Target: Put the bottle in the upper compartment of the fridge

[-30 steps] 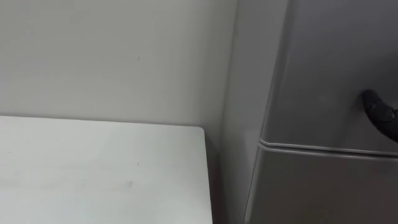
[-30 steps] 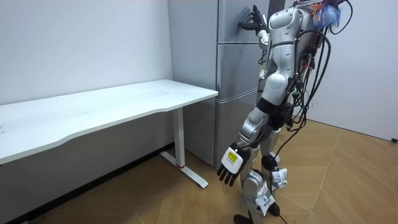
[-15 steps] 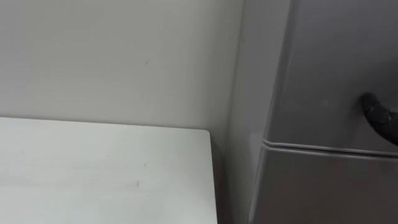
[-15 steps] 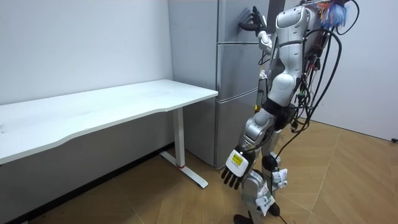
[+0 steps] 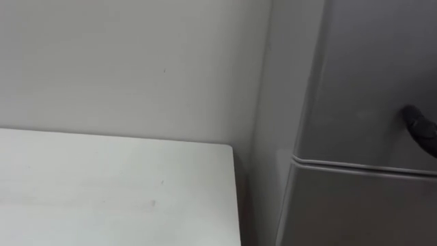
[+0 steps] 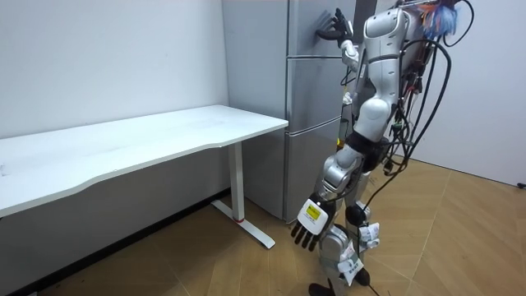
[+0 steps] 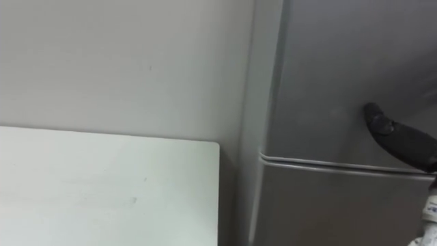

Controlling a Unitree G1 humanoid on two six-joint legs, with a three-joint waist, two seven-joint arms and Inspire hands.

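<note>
While the upper fridge door (image 5: 369, 75) is shut, the step in hand is opening it. My right hand (image 7: 403, 142) reaches to its face, fingers (image 5: 418, 124) spread and pointing up, one digit close to it just above the seam (image 5: 355, 166). Next, I judge, I must find the door's edge and pull. My left hand (image 6: 306, 224) hangs by my thigh, fingers loosely spread, holding nothing. Where the bottle is I cannot tell; neither hand grips it.

The fridge (image 6: 308, 90) is plain silver-grey, the table (image 6: 148, 140) white, the wall (image 6: 99, 57) pale grey, the floor (image 6: 460, 238) brown wood parquet
</note>
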